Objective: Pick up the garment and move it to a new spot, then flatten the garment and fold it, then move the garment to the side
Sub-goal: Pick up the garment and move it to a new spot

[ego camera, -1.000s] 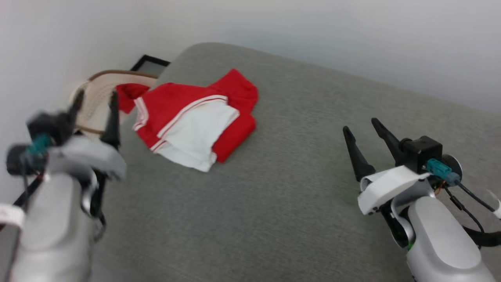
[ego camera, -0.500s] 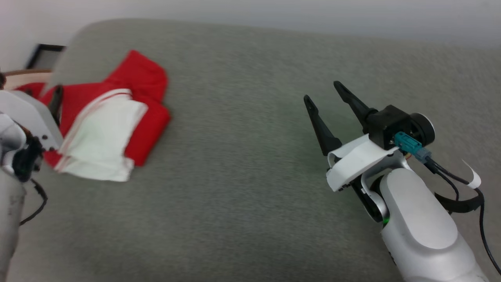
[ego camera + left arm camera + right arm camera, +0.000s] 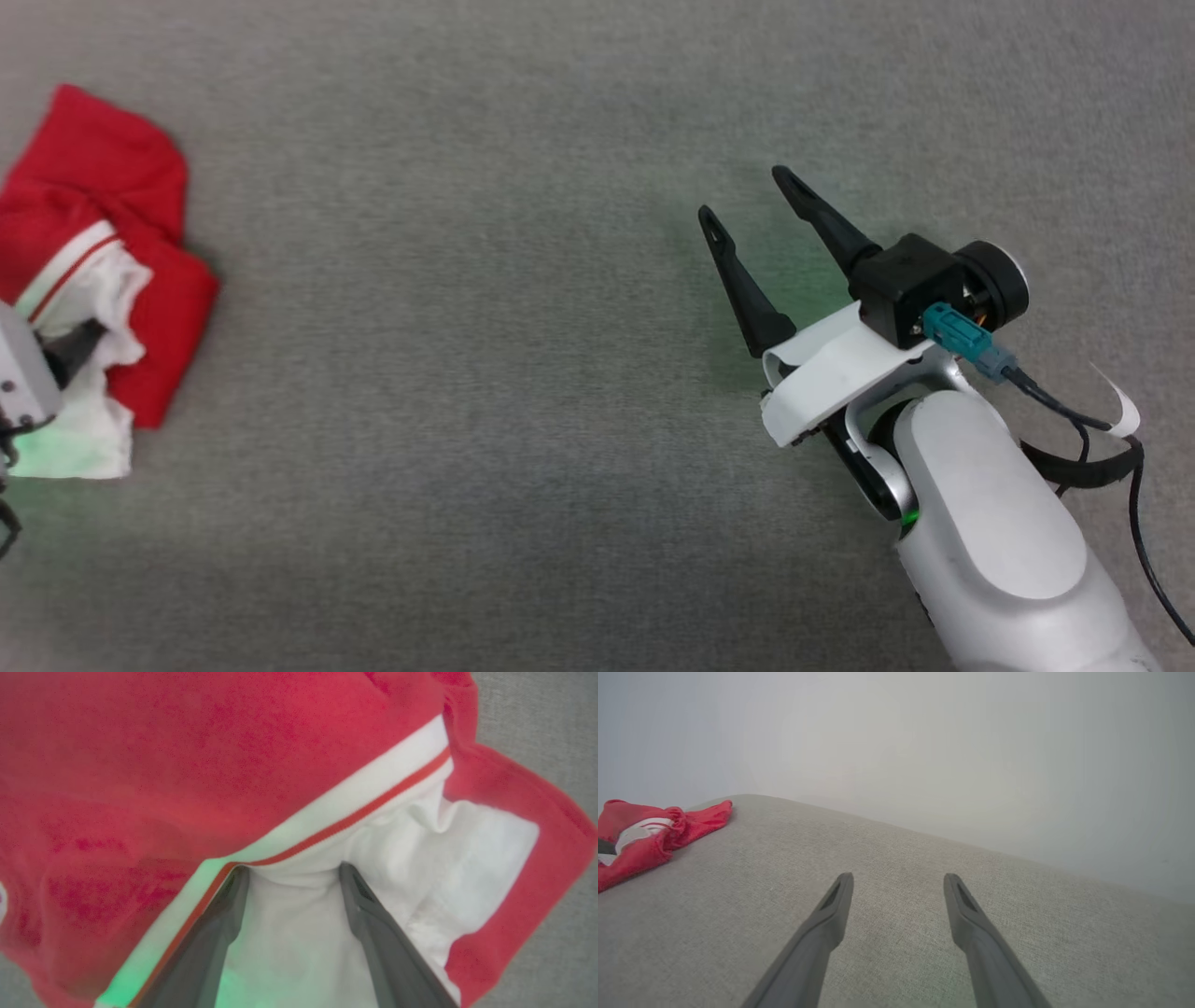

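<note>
- The garment (image 3: 103, 271) lies crumpled at 9 o'clock in my head view, its red body bunched around a white sleeve with striped trim, on the grey fabric surface (image 3: 467, 392)
- My left pincer (image 3: 289, 877) stands apart, both tips pressed into the white sleeve, cloth lying between them unclamped
- My right pincer (image 3: 742, 193) hangs apart at 3 o'clock, well apart from the garment, holding nothing

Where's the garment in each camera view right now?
Head view: garment at the far left edge, mid-height.
Left wrist view: close up, filling nearly the whole view.
Right wrist view: far left edge, just above mid-height.
Shared landmark: its red-striped white trim.
</note>
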`<state>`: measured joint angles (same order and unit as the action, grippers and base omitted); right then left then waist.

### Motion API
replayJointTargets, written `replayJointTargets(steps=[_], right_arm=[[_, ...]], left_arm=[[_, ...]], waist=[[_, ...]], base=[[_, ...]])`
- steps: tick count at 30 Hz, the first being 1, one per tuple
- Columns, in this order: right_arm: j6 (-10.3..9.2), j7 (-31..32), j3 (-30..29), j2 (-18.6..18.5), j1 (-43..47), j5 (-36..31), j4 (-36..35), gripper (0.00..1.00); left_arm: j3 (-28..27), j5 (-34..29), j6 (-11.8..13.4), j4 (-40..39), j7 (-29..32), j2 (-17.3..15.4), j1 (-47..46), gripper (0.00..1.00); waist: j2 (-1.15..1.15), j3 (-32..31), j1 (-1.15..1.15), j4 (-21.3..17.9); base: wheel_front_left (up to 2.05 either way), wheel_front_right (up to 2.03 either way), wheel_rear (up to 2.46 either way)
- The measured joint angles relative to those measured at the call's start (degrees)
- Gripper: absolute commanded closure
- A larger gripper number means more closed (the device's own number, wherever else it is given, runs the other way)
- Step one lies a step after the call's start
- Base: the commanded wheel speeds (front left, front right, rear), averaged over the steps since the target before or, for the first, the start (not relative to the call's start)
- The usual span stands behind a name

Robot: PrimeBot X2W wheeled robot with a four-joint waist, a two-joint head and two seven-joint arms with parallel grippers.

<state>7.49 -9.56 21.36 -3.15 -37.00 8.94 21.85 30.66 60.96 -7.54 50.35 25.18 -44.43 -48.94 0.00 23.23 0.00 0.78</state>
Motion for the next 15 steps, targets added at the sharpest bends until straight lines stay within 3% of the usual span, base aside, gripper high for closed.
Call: replayJointTargets(steps=[10, 12, 13, 15], right_arm=[[0.0, 3.35, 1.08, 0.1, 0.26, -1.47, -5.99, 0.0], [0.0, 3.83, 1.31, 0.1, 0.36, -1.48, -6.58, 0.0], [0.0, 4.05, 1.31, 0.1, 0.37, -1.56, -6.78, 0.0], [0.0, 4.12, 1.19, 0.13, 0.5, -1.67, -7.25, 0.0]], left_arm=[[2.37, 7.99, 0.03, 0.4, 1.62, -2.24, -0.15, 0.0], [2.87, 9.16, 0.05, -0.2, 1.72, -2.78, -0.27, 0.72], [3.12, 9.95, 0.11, -0.49, 1.4, -2.83, -0.28, 1.0], [3.61, 10.68, 0.23, -0.94, -0.1, -2.7, -0.43, 1.0]], waist=[[0.0, 3.97, 0.0, -3.24], [0.0, 4.26, 0.0, -3.43], [0.0, 4.25, 0.0, -3.42], [0.0, 4.01, 0.0, -3.32]], base=[[0.0, 0.0, 0.0], [0.0, 0.0, 0.0], [0.0, 0.0, 0.0], [0.0, 0.0, 0.0]])
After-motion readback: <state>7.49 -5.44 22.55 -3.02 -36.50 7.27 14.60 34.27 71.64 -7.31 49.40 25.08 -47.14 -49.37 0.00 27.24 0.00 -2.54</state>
